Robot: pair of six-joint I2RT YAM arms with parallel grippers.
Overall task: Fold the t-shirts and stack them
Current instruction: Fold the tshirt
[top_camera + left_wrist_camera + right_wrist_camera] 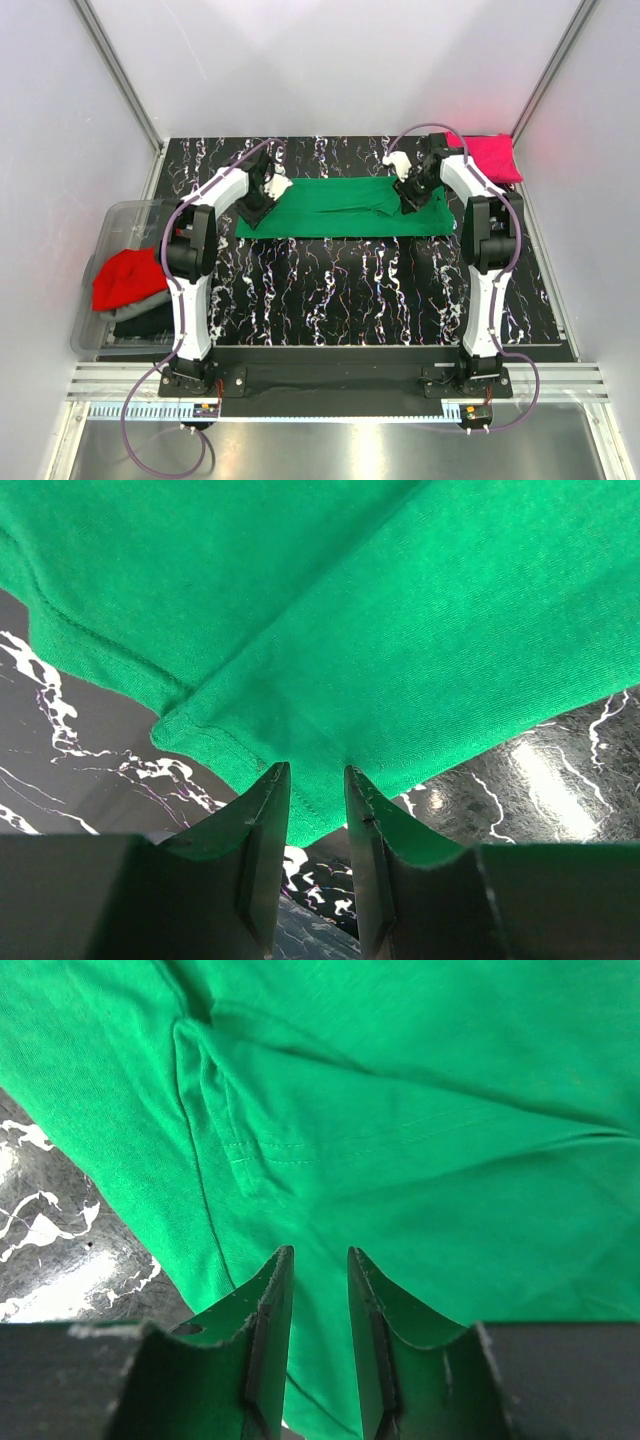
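A bright green t-shirt (340, 210) lies folded into a long flat band across the far middle of the table. My left gripper (262, 195) is at its left end. In the left wrist view the gripper (317, 770) is narrowly open, with the shirt's hemmed corner (300, 730) lying slack between the fingertips. My right gripper (408, 197) is at the shirt's right end. In the right wrist view it (320, 1252) is narrowly open over flat green cloth (400, 1140) beside a folded sleeve. A magenta-pink shirt (490, 155) lies at the far right corner.
A clear plastic bin (125, 215) stands off the table's left edge and holds a red shirt (128, 277) on top of dark cloth (140, 318). The black marbled tabletop (350, 290) stretches in front of the green shirt. Enclosure walls stand close on both sides.
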